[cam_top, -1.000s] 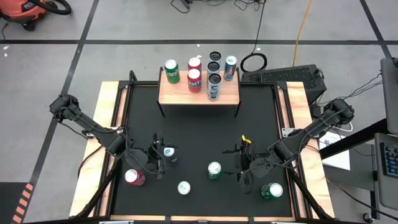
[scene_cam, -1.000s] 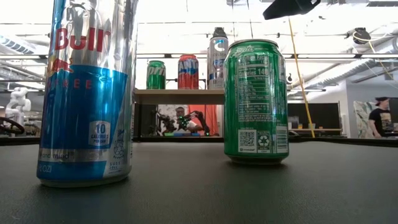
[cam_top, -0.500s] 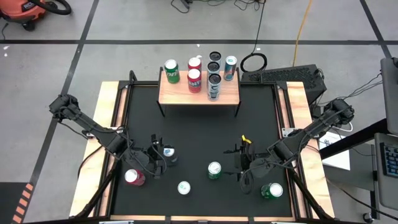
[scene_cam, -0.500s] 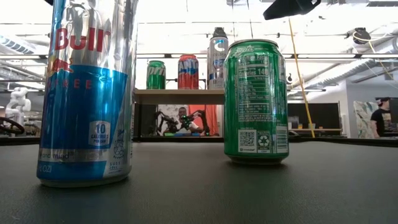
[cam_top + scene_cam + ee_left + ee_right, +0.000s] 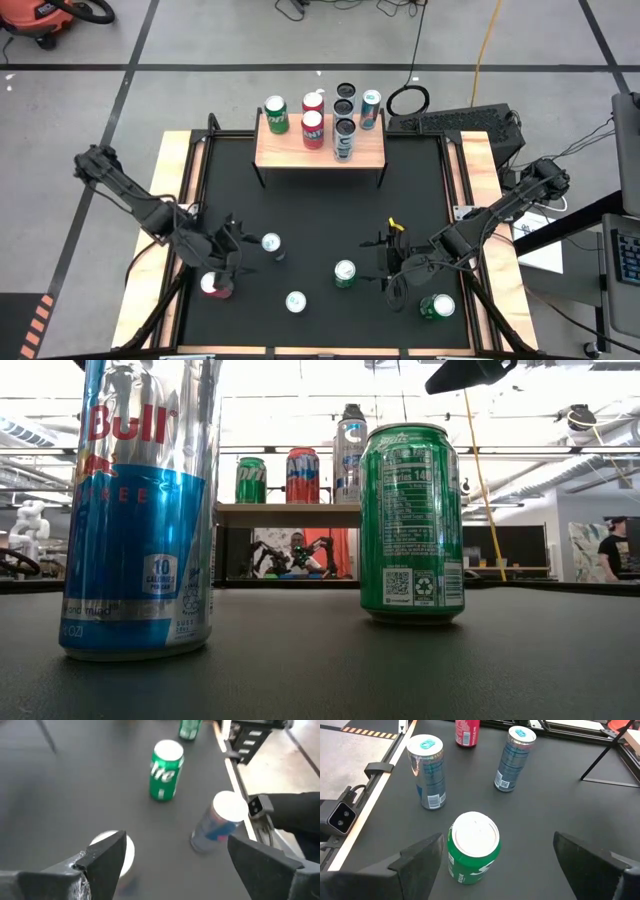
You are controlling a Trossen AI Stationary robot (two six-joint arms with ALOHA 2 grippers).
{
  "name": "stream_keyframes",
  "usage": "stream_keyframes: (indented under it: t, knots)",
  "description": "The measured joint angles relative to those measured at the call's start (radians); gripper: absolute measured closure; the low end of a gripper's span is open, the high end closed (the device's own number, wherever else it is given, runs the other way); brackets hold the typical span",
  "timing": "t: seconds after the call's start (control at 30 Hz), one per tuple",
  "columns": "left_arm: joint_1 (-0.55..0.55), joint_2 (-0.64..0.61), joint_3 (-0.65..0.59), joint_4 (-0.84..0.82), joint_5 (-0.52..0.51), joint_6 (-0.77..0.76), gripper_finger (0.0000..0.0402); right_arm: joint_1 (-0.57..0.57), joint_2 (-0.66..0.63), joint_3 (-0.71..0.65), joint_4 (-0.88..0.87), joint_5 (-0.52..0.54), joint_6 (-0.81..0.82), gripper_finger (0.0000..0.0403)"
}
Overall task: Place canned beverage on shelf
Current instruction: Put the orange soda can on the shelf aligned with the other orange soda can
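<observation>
Black table [image 5: 320, 215] carries loose cans; far shelf [image 5: 320, 150] is part-filled. Left gripper [image 5: 228, 250] and right gripper [image 5: 386, 258] hover spread, empty, positioned for pickups.

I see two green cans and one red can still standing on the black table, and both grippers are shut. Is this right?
Not quite: both grippers are open, as each wrist view shows. The left gripper and right gripper hold nothing. Two green cans and one red can do stand on the black table.

An orange shop vacuum [image 5: 45, 20] sits on the floor; a yellow cable [image 5: 483, 50] trails nearby.
</observation>
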Motion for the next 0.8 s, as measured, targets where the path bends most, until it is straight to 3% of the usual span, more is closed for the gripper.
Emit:
stream_keyframes:
  t: [0.3, 0.57, 0.8]
  knots:
    - [-0.04, 0.06, 0.132, -0.245, 0.151, -0.2, 0.0052, 0.0, 0.0, 0.0, -0.001, 0.0, -0.003, 0.0046]
    - [-0.081, 0.116, 0.15, -0.411, 0.321, -0.47, 0.0052, 0.0, 0.0, 0.0, -0.008, 0.001, -0.071, 0.0046]
    - [-0.084, 0.129, 0.15, -0.423, 0.329, -0.5, 0.0052, 0.0, 0.0, 0.0, -0.008, 0.001, -0.126, 0.0046]
